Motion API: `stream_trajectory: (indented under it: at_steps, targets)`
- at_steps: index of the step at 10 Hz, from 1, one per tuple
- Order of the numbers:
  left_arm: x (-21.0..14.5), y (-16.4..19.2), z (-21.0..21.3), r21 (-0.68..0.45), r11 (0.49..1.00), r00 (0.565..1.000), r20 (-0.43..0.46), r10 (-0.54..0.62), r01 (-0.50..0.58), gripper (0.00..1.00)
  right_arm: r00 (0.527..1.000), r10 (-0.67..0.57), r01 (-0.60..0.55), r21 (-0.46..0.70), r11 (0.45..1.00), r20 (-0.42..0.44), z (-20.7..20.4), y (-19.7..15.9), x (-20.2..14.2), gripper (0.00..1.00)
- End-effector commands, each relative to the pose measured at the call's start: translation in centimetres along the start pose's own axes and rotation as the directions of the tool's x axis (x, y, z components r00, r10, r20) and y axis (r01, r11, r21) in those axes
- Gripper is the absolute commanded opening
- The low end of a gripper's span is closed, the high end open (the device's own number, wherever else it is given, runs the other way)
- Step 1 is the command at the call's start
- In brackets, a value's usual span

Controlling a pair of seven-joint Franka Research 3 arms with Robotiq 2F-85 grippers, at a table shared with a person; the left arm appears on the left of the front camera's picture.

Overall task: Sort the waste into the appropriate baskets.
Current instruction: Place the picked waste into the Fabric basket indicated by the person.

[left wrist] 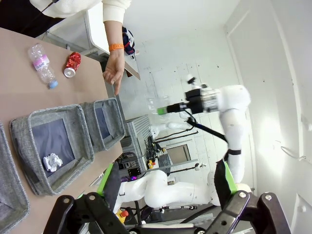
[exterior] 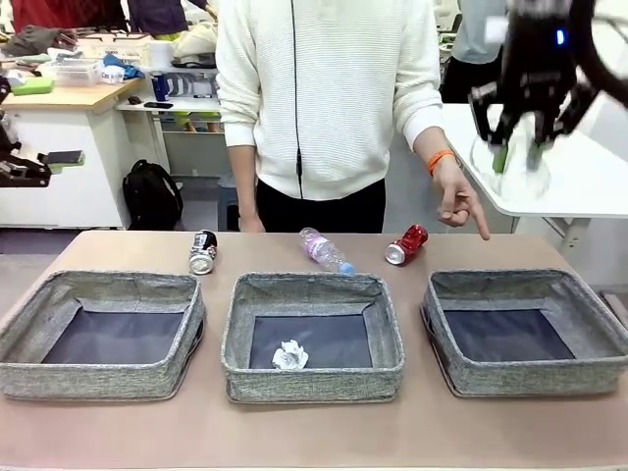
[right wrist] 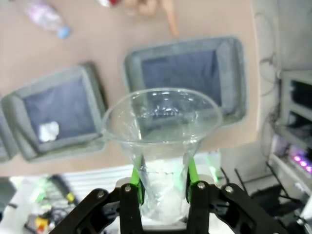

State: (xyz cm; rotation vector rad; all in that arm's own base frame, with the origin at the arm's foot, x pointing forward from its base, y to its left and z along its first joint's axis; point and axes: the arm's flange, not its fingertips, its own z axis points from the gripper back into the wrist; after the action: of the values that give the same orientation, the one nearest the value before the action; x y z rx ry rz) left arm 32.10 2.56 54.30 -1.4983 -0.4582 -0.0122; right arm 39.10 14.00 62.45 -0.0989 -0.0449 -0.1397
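Tan table point(exterior: 314, 432), paper ball point(exterior: 290, 355) in middle basket point(exterior: 312, 380)

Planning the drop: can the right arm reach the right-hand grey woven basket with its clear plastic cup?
Probably yes: the right end effector holds the clear plastic cup, the right-hand grey woven basket lies empty, and the person's hand is behind it.
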Motion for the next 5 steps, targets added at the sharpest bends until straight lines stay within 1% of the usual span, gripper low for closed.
stream_trajectory:
  at_steps: [1,2,3,4,5]
  targets:
    - [-0.2,-0.2,0.1,-0.002,1.000,1.000,-0.010,-0.002,0.002,1.00,0.997,0.049,-0.053,0.055,0.997,0.066,-5.2,-2.6,0.6,0.39]
    - [-0.2,-0.2,0.1,-0.002,1.000,1.000,-0.010,-0.002,0.002,1.00,0.998,0.029,-0.033,0.072,0.997,0.055,-7.3,-3.6,1.5,0.39]
    - [-0.2,-0.2,0.1,-0.002,1.000,1.000,-0.010,-0.002,0.002,1.00,1.000,0.027,-0.028,0.095,0.995,0.005,-9.2,-4.5,2.3,0.39]
    - [-0.2,-0.2,0.1,-0.002,1.000,1.000,-0.010,-0.002,0.002,1.00,0.999,0.021,-0.016,0.094,0.995,-0.050,-11.3,-5.3,3.0,0.39]
    - [-0.2,-0.2,0.1,-0.002,1.000,1.000,-0.010,-0.002,0.002,1.00,0.997,0.006,0.002,0.089,0.996,-0.083,-12.9,-5.9,3.4,0.39]
